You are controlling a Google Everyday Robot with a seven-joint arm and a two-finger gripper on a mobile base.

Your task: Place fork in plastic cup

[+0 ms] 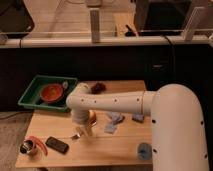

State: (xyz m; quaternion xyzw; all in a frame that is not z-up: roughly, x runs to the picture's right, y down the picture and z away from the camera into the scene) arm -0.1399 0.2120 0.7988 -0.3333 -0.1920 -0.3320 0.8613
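Note:
The slim silver fork (77, 135) lies on the wooden table (115, 150) left of centre, and only its left end shows below the gripper. My gripper (83, 129) points down at the table directly over the fork, at the end of the white arm (120, 102). Whether it touches the fork is hidden. The small blue plastic cup (144, 150) stands near the table's front right edge, well to the right of the gripper, and the arm's large white shoulder partly crowds it.
A black phone (56, 145) and a shiny metal cup (27, 148) sit at the front left. A green tray (35, 97) with a red bowl (51, 92) is at the back left. Pale blue objects (115, 121) lie mid-table and a brown object (97, 87) at the back.

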